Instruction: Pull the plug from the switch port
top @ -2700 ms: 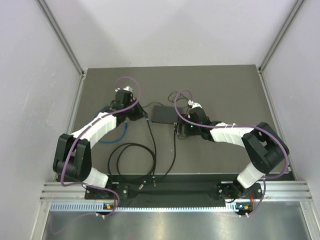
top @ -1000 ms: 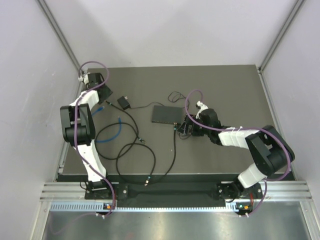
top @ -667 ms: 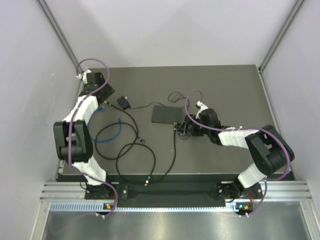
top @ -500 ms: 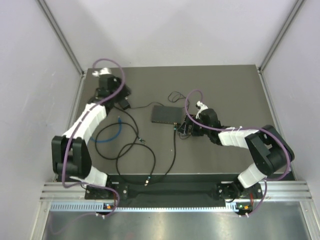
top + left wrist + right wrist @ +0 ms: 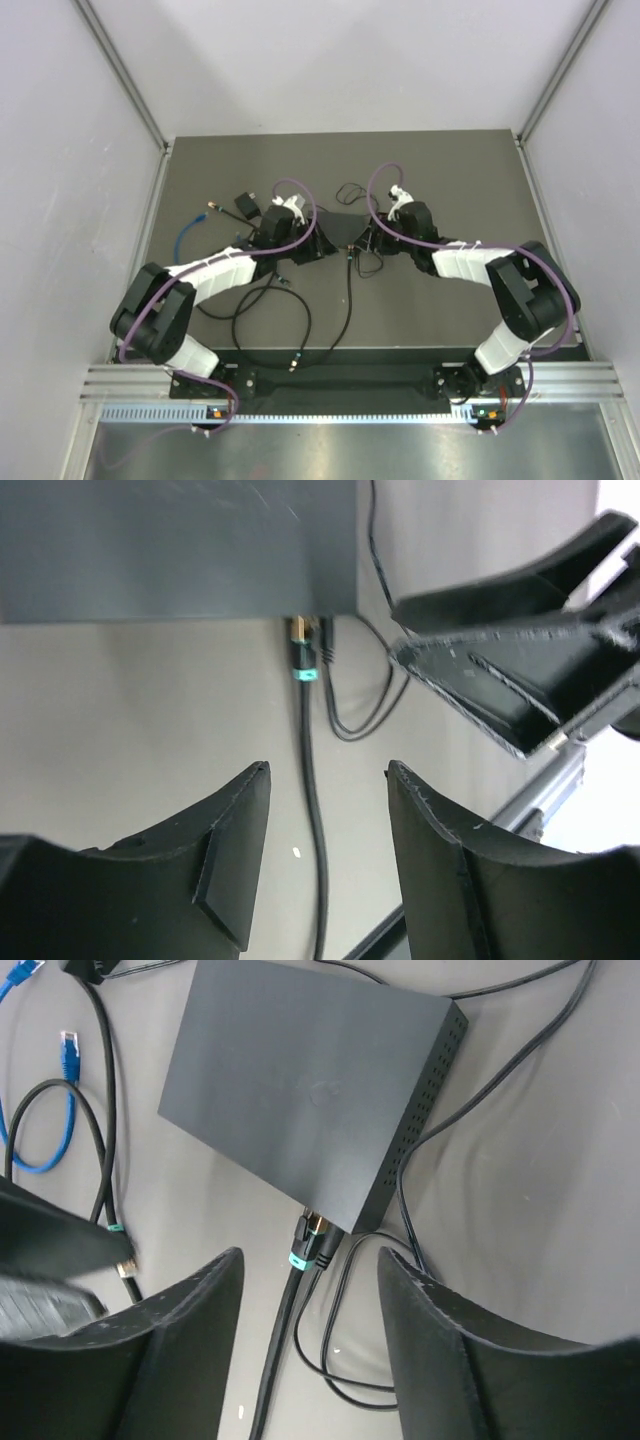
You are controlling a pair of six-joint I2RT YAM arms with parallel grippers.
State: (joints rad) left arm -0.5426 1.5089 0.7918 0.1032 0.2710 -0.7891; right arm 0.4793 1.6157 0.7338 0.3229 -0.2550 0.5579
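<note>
The switch [image 5: 338, 229] is a flat matte black box at the table's middle. It also shows in the left wrist view [image 5: 180, 550] and the right wrist view [image 5: 300, 1100]. A black plug with a teal ring [image 5: 306, 1248] sits in the port on its near edge, next to a thinner black plug. The teal plug also shows in the left wrist view [image 5: 303, 658]. My right gripper [image 5: 310, 1255] is open and hovers over the plug, one finger on each side. My left gripper [image 5: 328, 770] is open over the plug's cable [image 5: 315, 820], short of the box. In the top view the left gripper [image 5: 312, 248] and the right gripper [image 5: 372, 240] flank the switch's near edge.
A small black adapter block [image 5: 246, 206] lies left of the switch. A blue cable [image 5: 190, 235] curls at the far left. Black cable loops [image 5: 270, 310] lie in front of the left arm. A thin black cable [image 5: 420, 1150] runs along the switch's right side.
My left arm has swung from the far left corner across to the switch's near left side. My right gripper has shifted slightly farther, over the plug.
</note>
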